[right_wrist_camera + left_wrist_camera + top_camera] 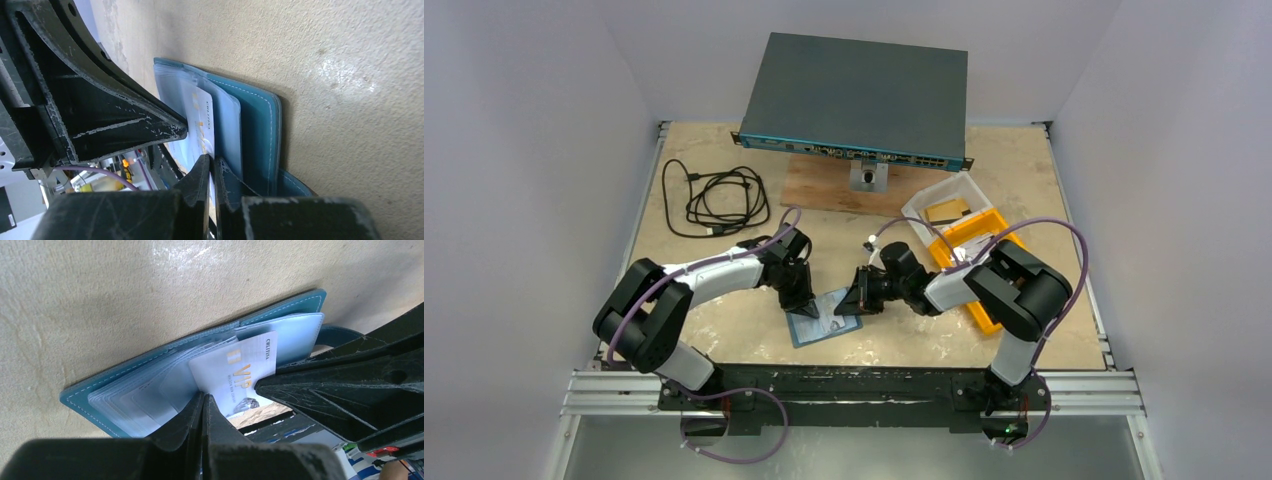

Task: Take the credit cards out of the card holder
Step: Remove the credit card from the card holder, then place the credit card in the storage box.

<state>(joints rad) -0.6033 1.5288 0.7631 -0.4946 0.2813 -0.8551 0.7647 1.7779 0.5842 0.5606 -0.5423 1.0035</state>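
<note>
- So, where is the card from my right gripper [210, 167]?
- Right at its tips. The pale glossy plastic card [235, 370] sticks half out of the open teal-blue folding wallet [300, 302]. Its long side points along that gripper, which looks pinched on it. My left gripper [202, 402], squeezed tight, rests on the clear pockets [135, 400] just beside.

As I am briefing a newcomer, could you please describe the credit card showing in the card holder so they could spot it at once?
On the beige table, at the middle of its front edge, lies the open teal card holder. Among its clear sleeves sits a pale credit card; unlike the blank sleeves, it bears gold VIP lettering.
</note>
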